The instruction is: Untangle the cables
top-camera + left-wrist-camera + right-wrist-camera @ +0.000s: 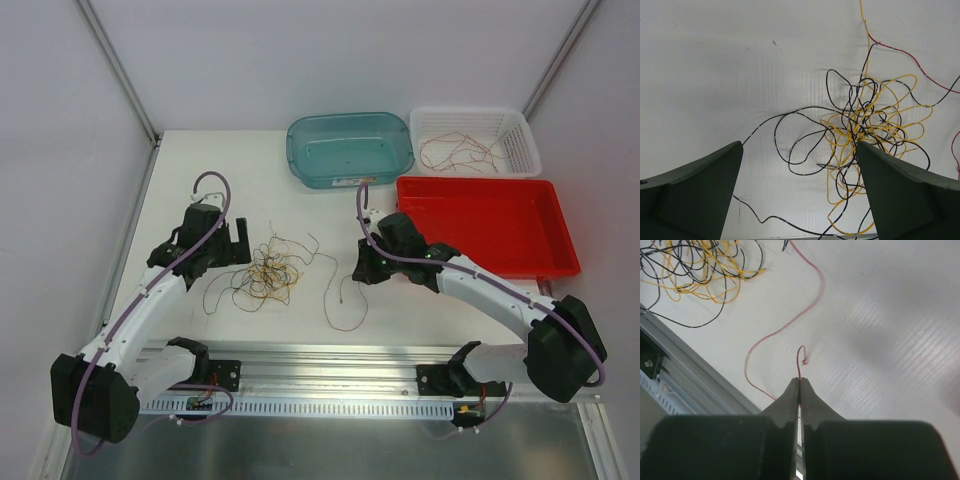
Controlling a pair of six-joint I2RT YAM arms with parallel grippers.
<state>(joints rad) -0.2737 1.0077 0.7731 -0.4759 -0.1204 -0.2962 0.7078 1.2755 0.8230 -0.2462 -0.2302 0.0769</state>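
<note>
One red cable [801,357] is pinched in the right fingers [812,402], left fingers [695,195] gaping above the tangled cables [865,125].

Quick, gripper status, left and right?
Left gripper: open, empty, over the tangled cables.
Right gripper: shut on the red cable.

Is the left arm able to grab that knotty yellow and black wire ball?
Probably yes. The left gripper hangs open right at the edge of the tangle, with nothing in between.
</note>
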